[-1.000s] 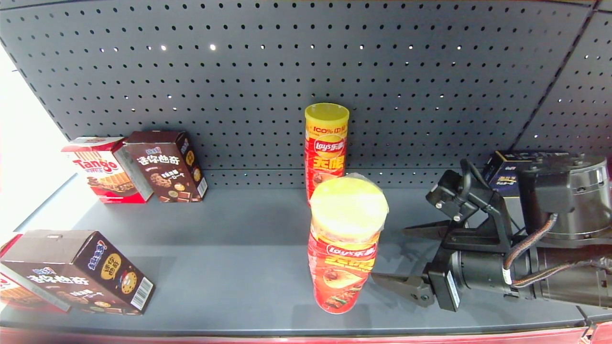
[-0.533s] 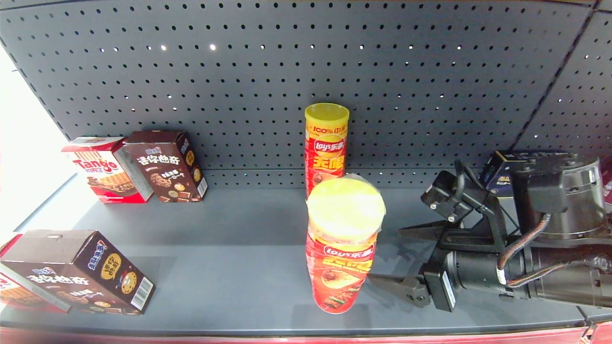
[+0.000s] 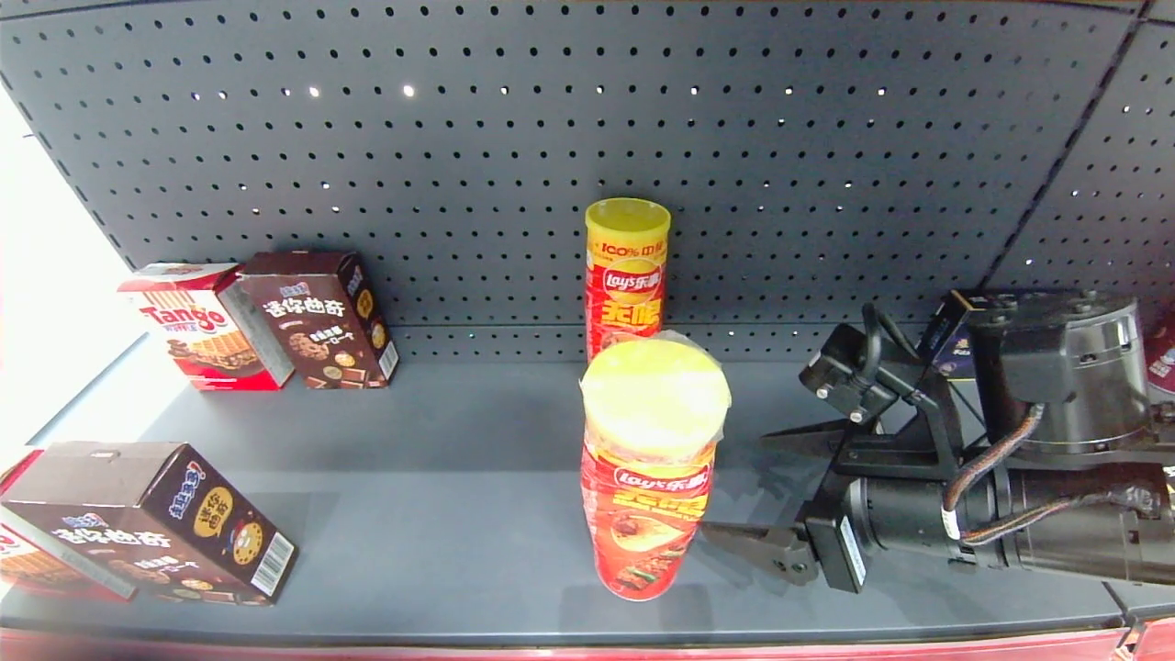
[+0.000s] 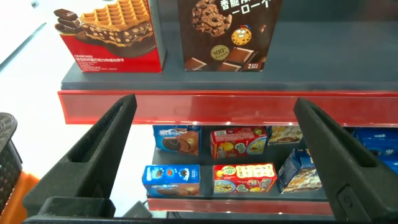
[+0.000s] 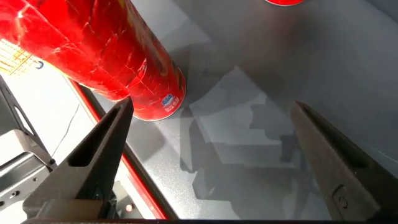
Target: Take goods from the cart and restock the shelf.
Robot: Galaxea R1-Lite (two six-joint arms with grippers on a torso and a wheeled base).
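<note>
Two red chip cans with yellow lids stand on the grey shelf [image 3: 441,514]. One can [image 3: 626,275] is at the back against the pegboard. The other can [image 3: 650,477] is near the front edge, and its base also shows in the right wrist view [image 5: 99,56]. My right gripper [image 3: 734,485] lies low over the shelf just right of the front can, open, with its near fingertip [image 3: 725,537] at the can's lower side. In its own view the right gripper [image 5: 211,112] holds nothing. My left gripper [image 4: 214,106] is open below the shelf's red front edge [image 4: 224,107].
A red wafer box [image 3: 197,326] and a brown cookie box [image 3: 321,317] stand at the back left. Another brown box [image 3: 156,519] lies at the front left. A dark blue box [image 3: 959,344] sits behind my right arm. Lower shelves [image 4: 236,180] hold several boxes.
My right gripper has slid a little to the left, and the front can has shifted left with it. The back can and the boxes have stayed put.
</note>
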